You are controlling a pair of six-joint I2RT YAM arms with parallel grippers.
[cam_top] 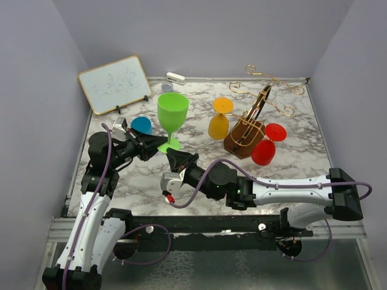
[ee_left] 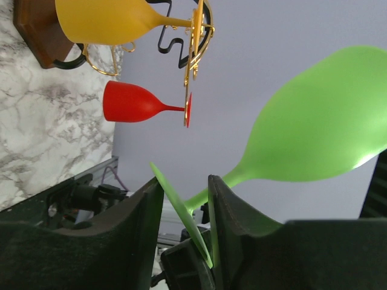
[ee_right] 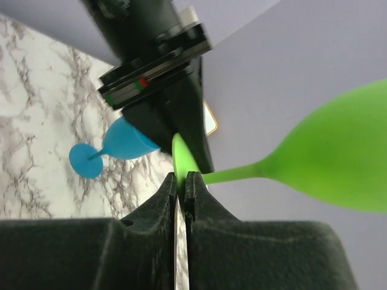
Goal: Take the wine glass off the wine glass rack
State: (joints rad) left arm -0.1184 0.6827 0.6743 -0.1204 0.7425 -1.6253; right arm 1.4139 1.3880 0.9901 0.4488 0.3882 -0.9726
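glass position: green wine glass (cam_top: 172, 112) is off the wine glass rack (cam_top: 242, 140); upright, with its foot high over the table (cam_top: 290, 157), rack well apart at 3 o'clock in the top view.
long axis: stem vertical, bowl up, foot disc roughly level; in the left wrist view the stem runs out toward 2 o'clock.
key relation: both tools meet at the foot. It lies at 3 o'clock from the left gripper (cam_top: 157, 147) and at about 12 o'clock from the right gripper (cam_top: 173, 154); neither is clearly nearer.
right tool: closed, pinching the foot rim edge-on between its pads (right wrist view).
left tool: fingers stand narrow on either side of the foot disc, which sits slantwise in the gap. Whether they clamp it, cannot tell.
judgement: looks like a hand-over at the foot. Right should not let go until the left grip is sure; with the bowl high above a thin rim hold, the glass could tip.
glass look: bright lime green, opaque matte, tulip bowl, thin stem, flat round foot.
rack load: orange glass (cam_top: 219, 124) and red glass (cam_top: 264, 151) hang bowl-down from the gold wire.
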